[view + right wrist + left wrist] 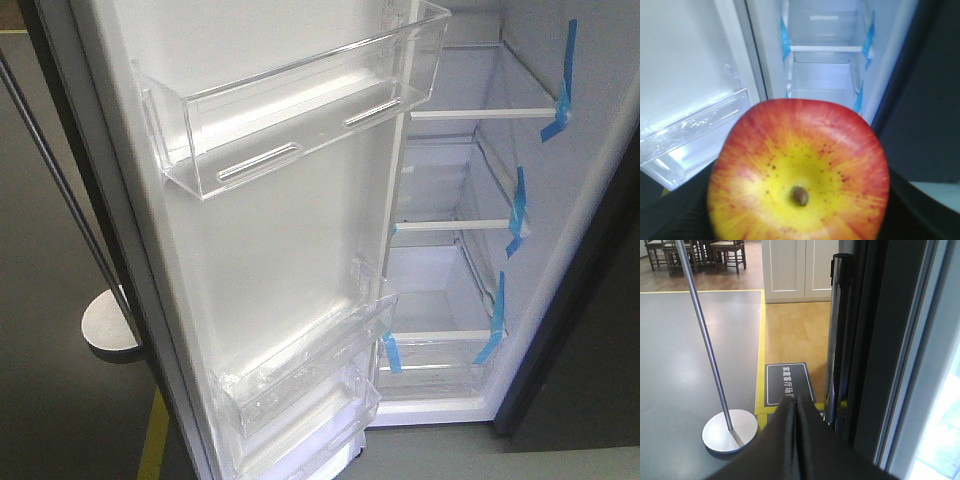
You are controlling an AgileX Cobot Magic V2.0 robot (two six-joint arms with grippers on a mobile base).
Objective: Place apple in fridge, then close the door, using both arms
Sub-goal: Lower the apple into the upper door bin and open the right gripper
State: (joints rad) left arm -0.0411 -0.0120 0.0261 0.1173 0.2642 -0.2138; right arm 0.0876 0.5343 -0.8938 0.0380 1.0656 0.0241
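The red and yellow apple [799, 172] fills the lower right wrist view, held between the dark fingers of my right gripper [799, 200], which is shut on it. Ahead stands the open fridge [470, 290] with white lining, glass shelves and blue tape strips [562, 85]. Its interior [822, 60] lies straight beyond the apple. The door [290, 250] stands swung open on the left, its white inner face carrying clear bins [300, 110]. My left gripper [796, 402] is shut with nothing in it, beside the door's dark outer edge [875, 340]. Neither gripper shows in the front view.
A metal pole on a round base [730, 431] stands on the grey floor left of the door; the base [108, 325] also shows in the front view. Yellow floor tape [760, 365], a dark floor sign [787, 382], white cabinets and chairs lie beyond.
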